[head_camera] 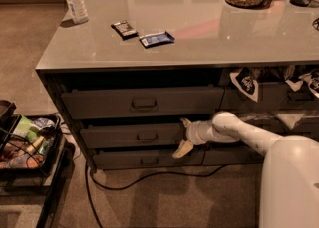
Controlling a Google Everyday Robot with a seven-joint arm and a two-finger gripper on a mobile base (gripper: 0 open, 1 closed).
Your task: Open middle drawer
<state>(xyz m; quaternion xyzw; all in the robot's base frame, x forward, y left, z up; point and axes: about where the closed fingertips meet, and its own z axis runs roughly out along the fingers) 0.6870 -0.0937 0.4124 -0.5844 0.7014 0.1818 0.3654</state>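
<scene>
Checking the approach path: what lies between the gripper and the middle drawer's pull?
Only the bare front of the middle drawer, seen in the camera view. The gripper is at its right end, right of the pull.

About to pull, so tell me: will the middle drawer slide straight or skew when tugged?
The middle drawer looks rigid and flat-fronted. The pincer sits at its right end, away from the central pull, so a tug there may skew it. It stands slightly out, so it likely slides freely.

The camera looks down from the near right onto the counter (209, 33), the gripper (183, 136) at the right end of the middle drawer (124, 136).
</scene>
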